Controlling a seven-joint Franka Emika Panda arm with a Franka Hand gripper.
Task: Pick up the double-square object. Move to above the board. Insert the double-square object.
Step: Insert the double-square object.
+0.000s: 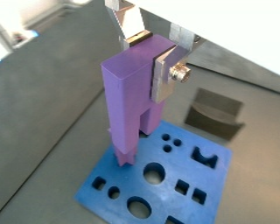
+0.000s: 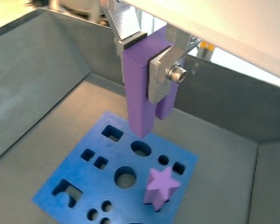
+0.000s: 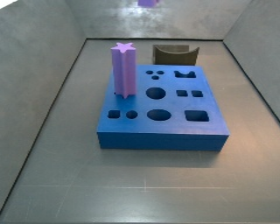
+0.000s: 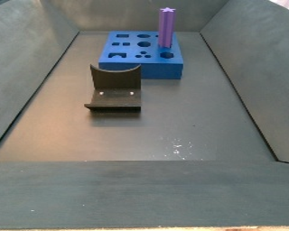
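Wrist views show the pincer (image 1: pixel 157 54) clamped on the double-square peg (image 1: pixel 129 105), hanging high over the board (image 1: pixel 166 184); if its stepped profile is turned off the matching hole, it may jam or strike the star peg (image 2: pixel 161 185).

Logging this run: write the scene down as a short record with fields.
gripper: gripper above the board, shut on the double-square object
double-square object: upright, lower end over the board, not yet inserted
board: blue, on the floor
star peg: standing in the board
fixture: on the floor beside the board
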